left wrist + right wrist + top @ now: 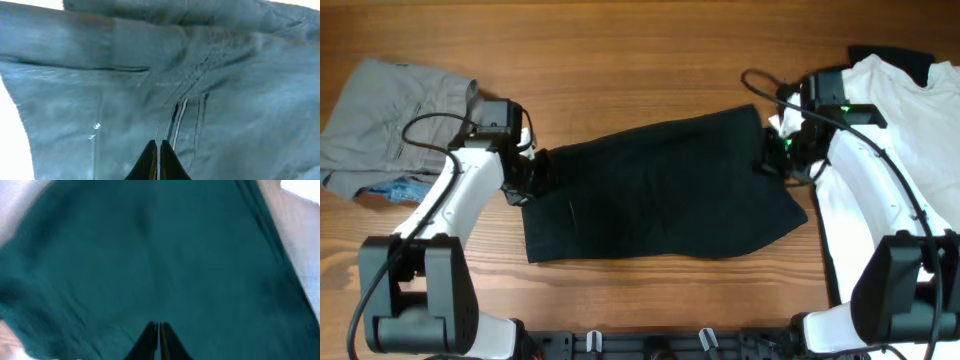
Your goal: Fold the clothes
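The black trousers lie folded across the middle of the table, stretched between my two grippers. My left gripper (533,168) is at their left edge and my right gripper (772,152) at the middle of their right edge. In the left wrist view the jaws (158,145) are pressed together with the dark fabric (210,75) filling the view. In the right wrist view the jaws (158,326) are also together over the fabric (150,245). Grey trousers (390,120) lie crumpled at the far left. A white T-shirt (895,150) lies at the right, under my right arm.
A bit of blue cloth (395,190) shows under the lower edge of the grey trousers. A dark cloth (895,58) peeks out behind the white T-shirt at the top right. Bare wooden table (640,60) runs along the back and the front.
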`<action>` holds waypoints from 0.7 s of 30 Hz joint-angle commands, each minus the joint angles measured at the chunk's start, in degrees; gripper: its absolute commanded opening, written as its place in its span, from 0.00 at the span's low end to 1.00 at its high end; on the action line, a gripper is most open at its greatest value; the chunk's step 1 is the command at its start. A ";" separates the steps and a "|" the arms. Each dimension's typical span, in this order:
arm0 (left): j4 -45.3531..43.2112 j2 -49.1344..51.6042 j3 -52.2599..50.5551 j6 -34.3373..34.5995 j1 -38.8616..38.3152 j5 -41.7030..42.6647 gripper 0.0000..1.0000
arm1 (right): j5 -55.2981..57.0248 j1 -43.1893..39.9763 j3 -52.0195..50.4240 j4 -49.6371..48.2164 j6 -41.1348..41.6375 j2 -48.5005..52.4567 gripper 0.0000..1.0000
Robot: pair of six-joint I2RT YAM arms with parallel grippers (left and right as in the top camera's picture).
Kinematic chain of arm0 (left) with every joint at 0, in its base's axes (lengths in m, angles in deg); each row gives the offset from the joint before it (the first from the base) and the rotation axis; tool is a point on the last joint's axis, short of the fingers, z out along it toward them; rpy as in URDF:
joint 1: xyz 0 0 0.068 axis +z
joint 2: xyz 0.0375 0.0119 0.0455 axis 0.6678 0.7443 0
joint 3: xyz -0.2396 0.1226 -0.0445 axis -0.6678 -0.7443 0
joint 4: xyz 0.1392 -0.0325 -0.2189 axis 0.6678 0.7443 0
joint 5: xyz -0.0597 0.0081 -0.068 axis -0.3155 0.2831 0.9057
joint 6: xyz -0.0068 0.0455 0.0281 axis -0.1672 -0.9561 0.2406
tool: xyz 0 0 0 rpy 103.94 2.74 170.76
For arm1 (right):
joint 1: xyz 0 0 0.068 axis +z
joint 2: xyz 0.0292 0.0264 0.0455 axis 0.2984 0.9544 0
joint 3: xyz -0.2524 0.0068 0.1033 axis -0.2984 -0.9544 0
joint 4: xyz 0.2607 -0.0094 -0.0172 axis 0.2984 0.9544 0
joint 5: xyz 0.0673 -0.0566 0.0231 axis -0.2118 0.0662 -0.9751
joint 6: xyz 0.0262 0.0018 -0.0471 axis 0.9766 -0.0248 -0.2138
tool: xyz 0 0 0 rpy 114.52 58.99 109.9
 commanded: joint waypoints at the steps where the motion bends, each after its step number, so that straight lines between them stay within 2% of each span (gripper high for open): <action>1: -3.39 0.74 -4.98 -0.15 -0.57 -0.37 0.04 | 10.93 -0.20 -5.92 1.84 6.40 2.32 0.05; 3: -6.08 1.40 -6.58 2.19 -0.39 -1.07 0.05 | 12.72 -0.92 -10.78 -1.11 9.79 2.32 0.04; 8: -10.21 1.86 -7.13 2.51 0.20 -2.19 0.08 | 12.66 -4.39 -22.99 -13.40 15.41 2.38 0.04; 12: -11.02 1.86 -6.75 2.29 0.90 -2.49 0.09 | 11.89 -6.69 -25.81 -15.91 17.57 2.38 0.04; 19: -0.39 -0.24 -0.57 2.08 6.43 1.18 0.11 | -1.86 -6.80 -21.14 -15.91 3.37 -1.55 0.04; 20: 0.81 -0.72 0.11 2.03 7.23 1.40 0.15 | -3.13 -6.82 -20.63 -15.69 2.29 -2.62 0.05; 21: 2.34 -1.51 0.92 2.01 8.41 1.57 0.27 | -5.49 -6.80 -19.93 -15.78 0.07 -4.57 0.06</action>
